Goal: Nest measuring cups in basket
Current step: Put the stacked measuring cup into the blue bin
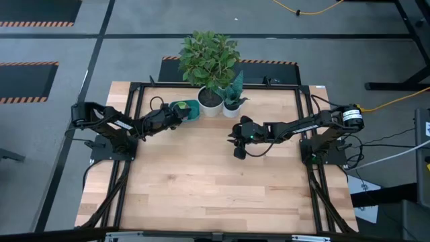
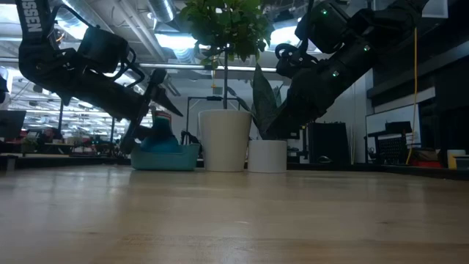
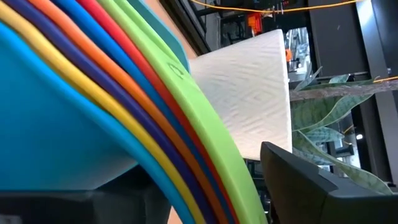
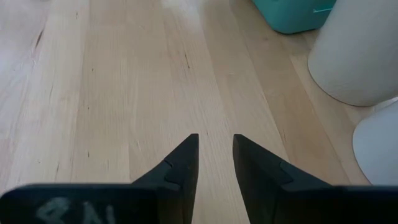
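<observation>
The teal basket (image 1: 191,111) stands at the table's far side, left of the white plant pots. In it lies a nested stack of measuring cups (image 2: 160,136). The left wrist view shows their rims side by side: light blue (image 3: 56,124), yellow, dark blue, orange, blue, red and green (image 3: 211,130). My left gripper (image 1: 176,113) reaches into the basket from the left. It is open, with one finger on either side of the stack. My right gripper (image 4: 216,146) hangs over bare wood at mid-table, narrowly open with nothing between its fingers. My left gripper has one finger (image 3: 311,180) standing just clear of the green cup's rim (image 3: 239,168). The other finger (image 3: 62,205) lies dark beneath the light blue cup, and I cannot tell whether it touches. The stack rests in the basket.
Just right of the basket stand a tall white pot (image 1: 210,102) with a leafy plant and a smaller white pot (image 1: 232,109). The near half of the wooden table (image 1: 208,188) is bare. A black frame runs along the table's edges.
</observation>
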